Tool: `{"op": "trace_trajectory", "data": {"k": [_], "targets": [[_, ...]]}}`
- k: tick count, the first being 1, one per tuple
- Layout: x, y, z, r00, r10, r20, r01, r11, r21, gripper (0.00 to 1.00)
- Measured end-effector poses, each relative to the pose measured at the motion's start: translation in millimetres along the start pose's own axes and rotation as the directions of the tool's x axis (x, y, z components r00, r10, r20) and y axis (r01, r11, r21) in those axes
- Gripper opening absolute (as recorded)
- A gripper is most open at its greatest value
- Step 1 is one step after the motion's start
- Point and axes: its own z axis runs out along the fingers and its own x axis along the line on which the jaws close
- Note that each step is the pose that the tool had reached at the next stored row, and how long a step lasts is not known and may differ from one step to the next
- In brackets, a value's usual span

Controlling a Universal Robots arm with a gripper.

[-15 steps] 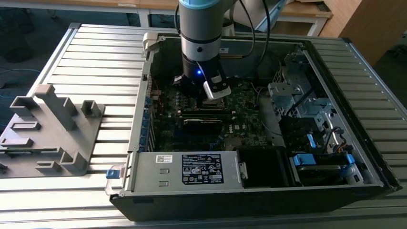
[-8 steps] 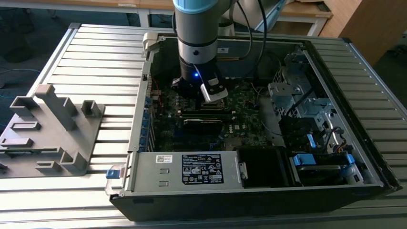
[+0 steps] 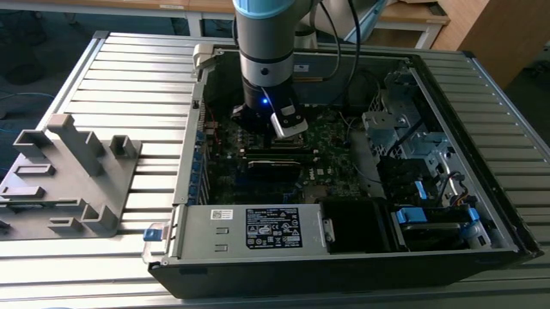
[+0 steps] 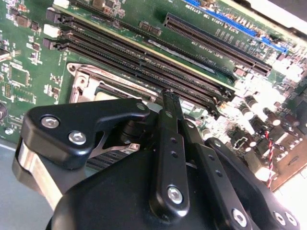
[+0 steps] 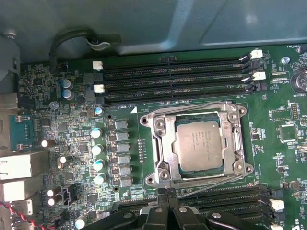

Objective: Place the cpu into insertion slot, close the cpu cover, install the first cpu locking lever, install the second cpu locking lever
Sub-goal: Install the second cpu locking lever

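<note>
**CPU seated, cover down, claw empty above the socket**

Beyond the claw's point(image 5: 169, 211) tips, on the motherboard point(image 5: 72, 124), the insertion slot point(image 5: 154, 143) is seen with the cpu point(image 5: 199, 143) lying flat inside it. The cpu cover point(image 5: 236, 165) is laid down around the chip, so placing and closing are judged done. Whether both locking levers are latched cannot be told. The claw's fingers are drawn together and nothing is held between them.

The arm point(image 3: 262, 38) hangs vertical, its pincer point(image 4: 169, 103) fingers pressed together.
</note>
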Motion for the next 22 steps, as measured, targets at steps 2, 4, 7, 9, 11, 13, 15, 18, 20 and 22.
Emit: {"op": "trace_trajectory", "data": {"k": [2,4,7,9,11,13,15,18,20,22], "targets": [[0.1,-0.1,0.1,1.0000,0.000,-0.0001,0.000,1.0000,0.0002,0.11],[0.3,-0.1,0.4,1.0000,0.000,-0.0001,0.000,1.0000,0.0001,0.11],[1.0,-0.2,0.9,1.0000,0.002,0.0000,-0.002,1.0000,-0.0004,0.11],[1.9,-0.2,1.3,1.0000,0.003,0.0000,-0.003,1.0000,-0.0009,0.11],[2.2,-0.3,1.3,1.0000,0.003,-0.0001,-0.003,1.0000,-0.0010,0.11],[2.2,-0.3,1.3,1.0000,0.003,-0.0001,-0.003,1.0000,-0.0010,0.11],[2.6,-0.2,1.3,1.0000,0.003,-0.0006,-0.003,1.0000,-0.0044,0.11],[3.6,-0.2,2.2,1.0000,0.004,-0.0015,-0.004,0.9999,-0.0157,0.11],[3.8,-0.2,2.9,1.0000,0.005,-0.0017,-0.005,0.9998,-0.0181,0.11],[3.9,-0.2,2.9,1.0000,0.005,-0.0018,-0.005,0.9998,-0.0185,0.11]]}}
